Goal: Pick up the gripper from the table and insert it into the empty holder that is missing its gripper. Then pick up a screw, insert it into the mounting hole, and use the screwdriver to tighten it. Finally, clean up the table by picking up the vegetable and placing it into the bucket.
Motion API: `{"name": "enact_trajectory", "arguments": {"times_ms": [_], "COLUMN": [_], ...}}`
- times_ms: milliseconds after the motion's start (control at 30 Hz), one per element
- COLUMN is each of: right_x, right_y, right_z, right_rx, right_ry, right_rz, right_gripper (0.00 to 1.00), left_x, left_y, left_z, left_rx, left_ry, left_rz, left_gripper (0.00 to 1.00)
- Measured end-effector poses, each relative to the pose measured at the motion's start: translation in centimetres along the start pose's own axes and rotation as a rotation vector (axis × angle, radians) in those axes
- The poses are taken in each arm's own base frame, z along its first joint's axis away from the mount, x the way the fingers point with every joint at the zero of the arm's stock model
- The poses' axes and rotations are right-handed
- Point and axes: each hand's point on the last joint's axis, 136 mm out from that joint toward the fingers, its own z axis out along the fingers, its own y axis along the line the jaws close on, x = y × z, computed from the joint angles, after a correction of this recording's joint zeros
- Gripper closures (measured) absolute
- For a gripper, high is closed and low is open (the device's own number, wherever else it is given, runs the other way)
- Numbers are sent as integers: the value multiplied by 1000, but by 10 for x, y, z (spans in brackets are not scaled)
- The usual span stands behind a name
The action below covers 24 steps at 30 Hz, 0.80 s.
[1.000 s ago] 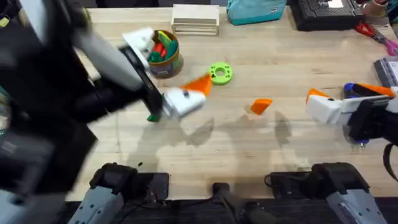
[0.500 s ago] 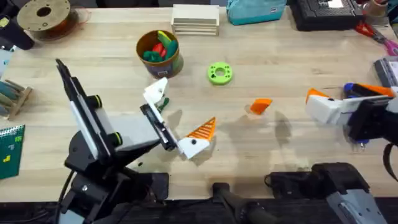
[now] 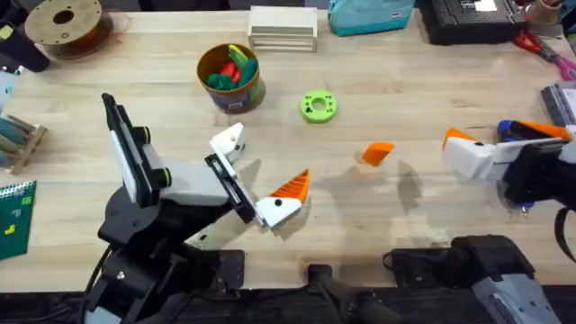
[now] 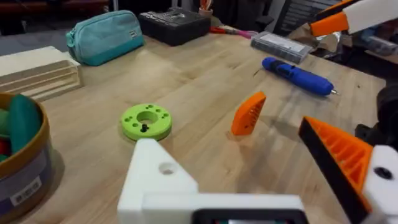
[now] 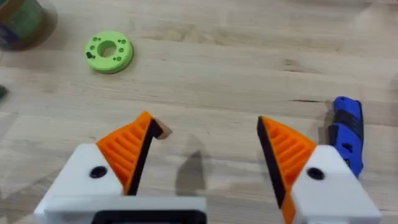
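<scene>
A: Progress check?

B: Basically at the start. The gripper (image 3: 378, 153) pad, the loose orange wedge, lies on the table (image 3: 405, 72) out in the middle, between the two arms, touched by nothing. The left wrist view shows it (image 4: 249, 114) standing on its edge just beside the lime-green disc (image 4: 146, 121).

A: Holder?

B: The left gripper (image 3: 256, 175) has one bare white finger, the holder (image 3: 227, 141), with no orange pad on it; its other finger carries one. So the insert isn't done.

A: Jaws?

B: Left jaws spread wide, nothing between them. Right gripper (image 5: 208, 155) likewise released, both orange pads apart, empty, hanging at the table's right side.

A: Rest of it?

B: The screwdriver (image 3: 517, 129) lies on the table close by the right gripper, unused. No screw driven as far as I can judge. The bucket (image 3: 229, 76) sits at the back left with toy vegetables inside; can't tell whether the leafy one is among them.
</scene>
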Motion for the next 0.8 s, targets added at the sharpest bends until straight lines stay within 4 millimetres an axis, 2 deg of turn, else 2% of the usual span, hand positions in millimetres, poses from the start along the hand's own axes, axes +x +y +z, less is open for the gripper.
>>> {"name": "enact_trajectory", "arguments": {"times_ms": [533, 600, 700, 800], "right_x": [0, -4, -24, -20], "right_y": [0, -2, -7, -8], "right_z": [0, 0, -2, -2], "right_rx": [1, 14, 42, 47], "right_ry": [0, -16, -94, -78], "right_rz": [-2, -20, -50, -61], "right_gripper": [12, 12, 11, 11], "left_x": [0, 0, 0, 0], "left_y": [0, 0, 0, 0], "left_z": [0, 0, 0, 0], "left_rx": [0, 0, 0, 0], "left_ry": [0, 0, 0, 0], "left_rz": [-20, -20, -20, -20], "left_gripper": [13, 14, 14, 14]}}
